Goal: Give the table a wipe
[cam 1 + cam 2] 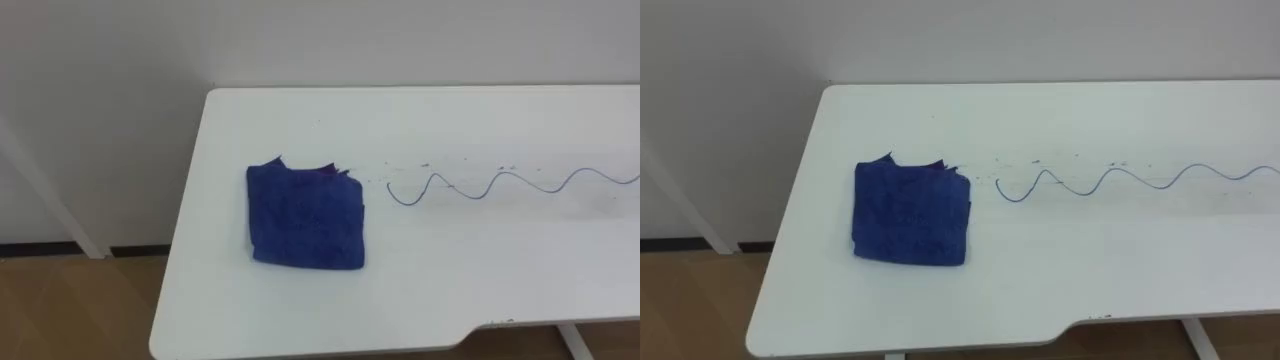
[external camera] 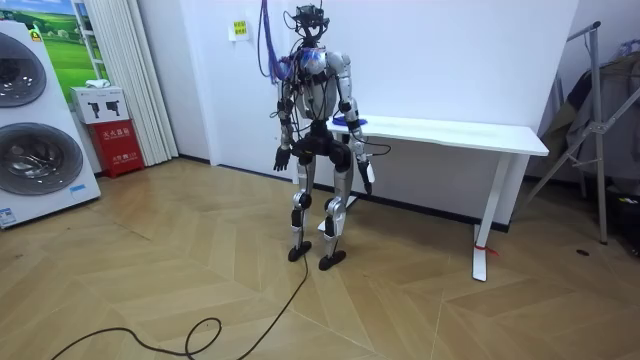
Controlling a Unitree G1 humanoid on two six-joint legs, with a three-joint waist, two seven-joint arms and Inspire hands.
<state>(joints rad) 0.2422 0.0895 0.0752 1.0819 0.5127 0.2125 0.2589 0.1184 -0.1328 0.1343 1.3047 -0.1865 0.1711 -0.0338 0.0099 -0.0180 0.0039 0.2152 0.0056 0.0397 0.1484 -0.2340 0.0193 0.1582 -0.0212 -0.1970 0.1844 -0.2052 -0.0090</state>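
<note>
A: Fingers of the left hand (image 2: 283, 159)?
B: Spread open, not curled.
A: And of the right hand (image 2: 368, 181)?
B: Too small in the room view to judge. Cannot tell whether spread or curled.
A: The hands themselves?
B: Hang at arm's length, the left by the hip on the room view's left, the right just under the near edge of the long white flat-topped table (image 1: 450, 280).
A: The dark blue folded terry cloth (image 1: 305, 217)?
B: Lies flat as a rough square on the table near its left end, nearer the front edge than the wall side, apart from both hands. Shows ragged corners along its far edge.
A: The thin wavy blue pen line (image 1: 500, 184)?
B: Starts just right of the cloth, not touching it, and runs rightwards in waves off the edge of the eye views. Has a few tiny dark specks (image 1: 425, 163) scattered just beyond its first waves.
A: Stance?
B: Upright at the table's left end on the pale herringbone wooden floor (image 2: 180, 260), turned towards the plain white wall (image 2: 450, 50) behind the table.
A: Further out?
B: Two white front-loading washing machines (image 2: 30, 130), stacked at the room view's left edge, and a small red box (image 2: 118, 147) on the floor beside them, well apart from the table.
</note>
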